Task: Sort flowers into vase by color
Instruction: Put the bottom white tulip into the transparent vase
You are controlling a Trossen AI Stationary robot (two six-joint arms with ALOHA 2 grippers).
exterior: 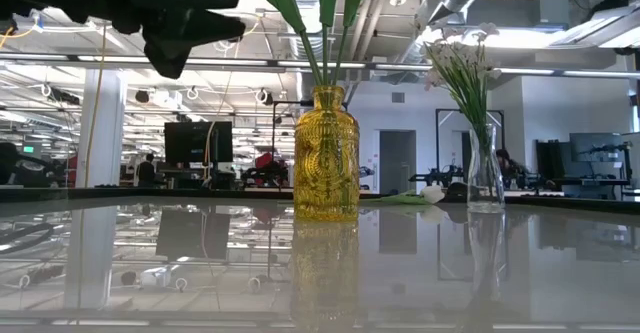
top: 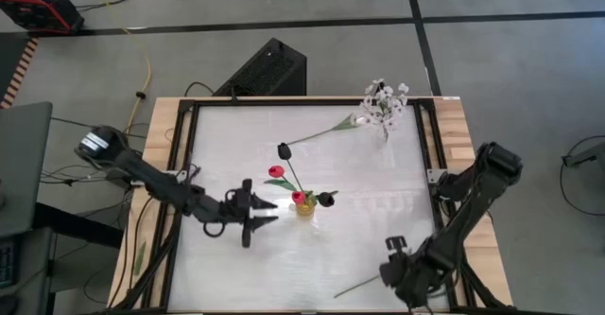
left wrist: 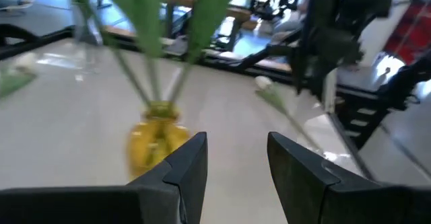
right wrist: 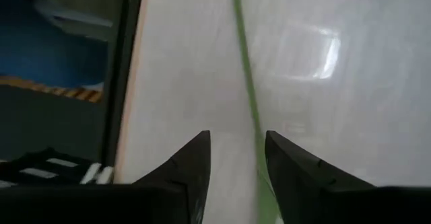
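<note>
A yellow glass vase (top: pixel 304 207) (exterior: pixel 326 153) (left wrist: pixel 156 140) stands mid-table and holds red and dark tulips by their stems. A clear vase (top: pixel 385 131) (exterior: pixel 485 168) at the far right holds sprays of tiny white blossoms. One white tulip (top: pixel 331 128) lies flat on the table beside it. My left gripper (top: pixel 272 213) (left wrist: pixel 236 140) hovers open, just left of the yellow vase and above the table. My right gripper (top: pixel 389 266) (right wrist: pixel 237 138) is open near the near edge. It is low over a long green stem (top: pixel 357 287) (right wrist: pixel 248 83) that lies on the table between its fingers.
The glossy white tabletop has a dark frame and wooden side rails (top: pixel 454 135). A black box (top: pixel 269 67) sits on the floor beyond the far edge. Open tabletop lies between the two vases and in front of the yellow vase.
</note>
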